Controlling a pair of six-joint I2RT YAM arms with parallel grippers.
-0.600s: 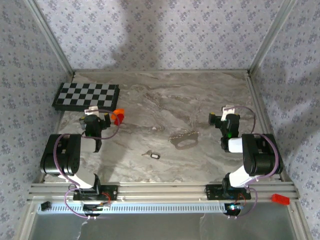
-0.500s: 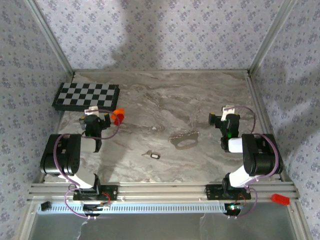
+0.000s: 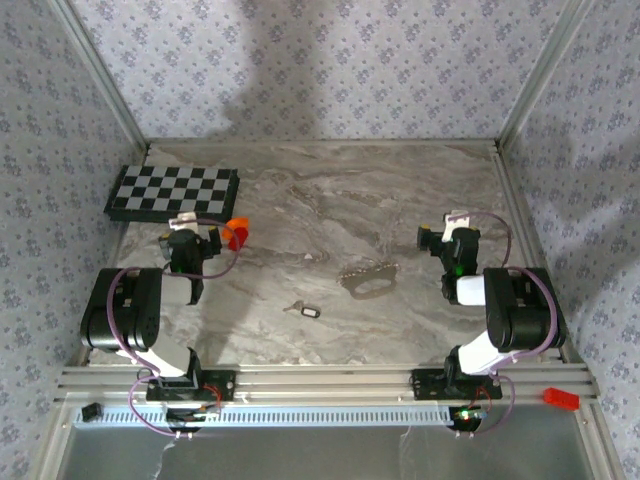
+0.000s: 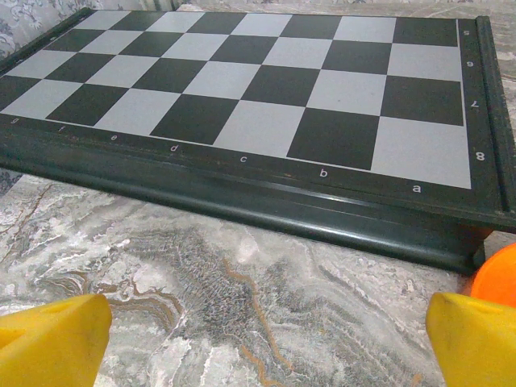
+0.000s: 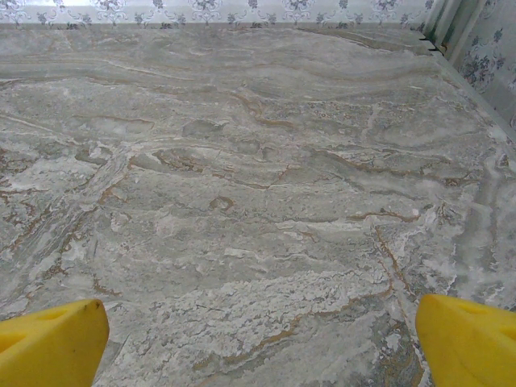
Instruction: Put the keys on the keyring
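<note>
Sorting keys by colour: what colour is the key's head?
Black; the key shows best in the top view.

Left side: chessboard point(image 4: 266, 89) lay flat straight ahead of the left gripper point(image 4: 262, 334), its raised edge barring low passage, with an orange block point(image 4: 496, 274) just beside the right-hand finger. Centre: key point(image 3: 305, 310) and keyring point(image 3: 368, 280) lay apart on the marble table point(image 3: 400, 200), with bare surface around each. Right side: open marble ran from the wide-spread right gripper point(image 5: 258, 339) to the back wall point(image 5: 242, 10).
</note>
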